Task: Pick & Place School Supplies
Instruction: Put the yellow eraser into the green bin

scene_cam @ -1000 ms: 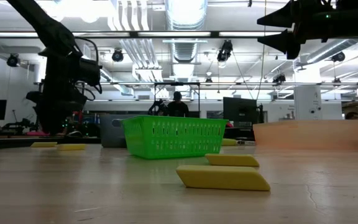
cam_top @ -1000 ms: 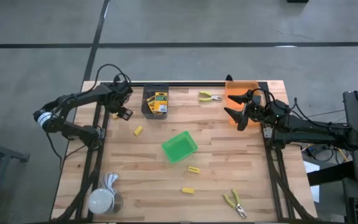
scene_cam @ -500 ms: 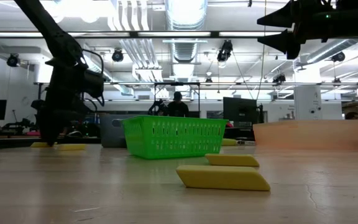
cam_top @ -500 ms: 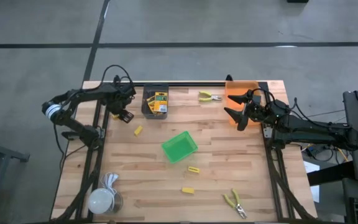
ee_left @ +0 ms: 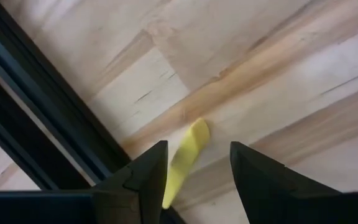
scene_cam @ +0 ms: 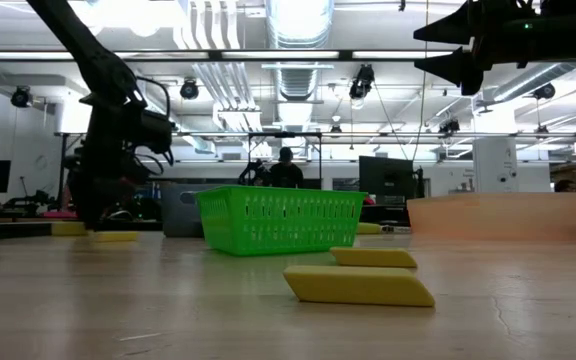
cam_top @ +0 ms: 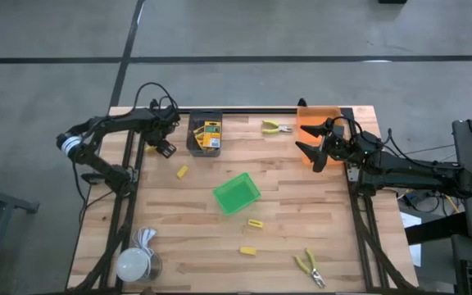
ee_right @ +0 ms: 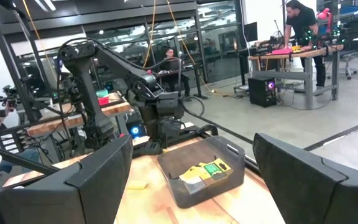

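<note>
A: Progress so far?

B: Barely begun. Lower right of the high view: yellow-handled pliers (cam_top: 310,266) loose on the table (cam_top: 179,246). Higher up, lowest block (cam_top: 247,251) and middle block (cam_top: 255,222) loose. Third block (cam_top: 182,172) left of the green bin (cam_top: 237,193). Upper middle: crayon boxes (cam_top: 211,135) already inside the grey bin (cam_top: 193,143), second pliers (cam_top: 276,127) loose beside the orange bin (cam_top: 318,121).

A: Grippers?

B: Left gripper (ee_left: 197,148), upper left, spread astride a fourth block (ee_left: 184,163), not pinching yet. Right gripper (cam_top: 314,152), by the orange bin, spread wide, holding nothing.

A: Hidden?

B: Orange bin's inside hard to judge. Fourth block partly covered in the high view.
</note>
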{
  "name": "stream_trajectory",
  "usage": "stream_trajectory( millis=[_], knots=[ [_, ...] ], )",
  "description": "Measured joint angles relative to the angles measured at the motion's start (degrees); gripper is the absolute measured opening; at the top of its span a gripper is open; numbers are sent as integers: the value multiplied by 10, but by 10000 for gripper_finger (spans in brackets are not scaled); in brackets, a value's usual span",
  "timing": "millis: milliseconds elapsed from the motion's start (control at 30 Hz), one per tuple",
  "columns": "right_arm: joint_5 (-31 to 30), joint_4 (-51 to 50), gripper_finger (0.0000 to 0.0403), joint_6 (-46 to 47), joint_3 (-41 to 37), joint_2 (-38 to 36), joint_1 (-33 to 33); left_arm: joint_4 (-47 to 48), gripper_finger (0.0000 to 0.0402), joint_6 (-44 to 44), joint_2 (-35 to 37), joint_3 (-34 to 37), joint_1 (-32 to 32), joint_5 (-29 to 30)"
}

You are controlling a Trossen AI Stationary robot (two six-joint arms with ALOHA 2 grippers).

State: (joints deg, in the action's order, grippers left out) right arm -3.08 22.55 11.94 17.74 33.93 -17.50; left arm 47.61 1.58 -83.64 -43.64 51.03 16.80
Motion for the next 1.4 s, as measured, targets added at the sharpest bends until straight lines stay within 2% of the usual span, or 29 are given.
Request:
stream_trajectory(
  millis=[533,667,867,967,1400],
  knots=[
    [0,0,327,0,0,0,0,-13,170,20,-16,15,2,-5],
    [0,0,327,0,0,0,0,-13,135,21,-16,15,2,-9],
    [0,0,327,0,0,0,0,-11,61,21,-17,17,2,-3],
    [0,0,327,0,0,0,0,-9,39,21,-17,17,3,-2],
    [0,0,327,0,0,0,0,60,41,34,-6,-19,2,-15]
  ],
)
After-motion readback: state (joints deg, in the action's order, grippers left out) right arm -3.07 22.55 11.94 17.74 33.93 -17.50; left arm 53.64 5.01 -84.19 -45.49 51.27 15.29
